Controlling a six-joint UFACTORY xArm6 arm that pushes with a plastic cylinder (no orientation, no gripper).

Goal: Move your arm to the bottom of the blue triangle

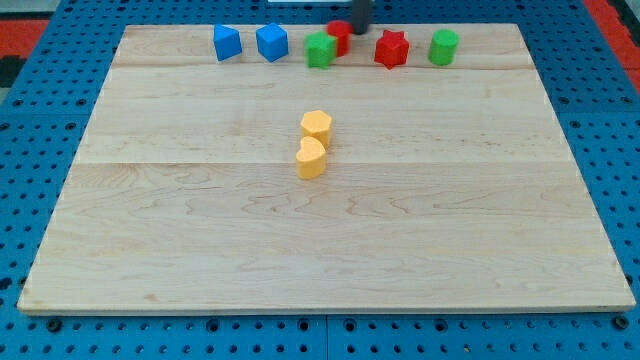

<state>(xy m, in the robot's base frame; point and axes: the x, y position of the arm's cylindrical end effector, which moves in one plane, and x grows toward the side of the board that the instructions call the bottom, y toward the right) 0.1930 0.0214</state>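
Eight smooth blocks on pale wooden board (200,230)

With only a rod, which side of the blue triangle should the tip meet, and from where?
Its lower edge, coming from the view's bottom. The blue triangle sits leftmost in the top row, with no block below it. My tip is beside the red cylinder further right, so probably drop below the row, then slide left under the blue cube.
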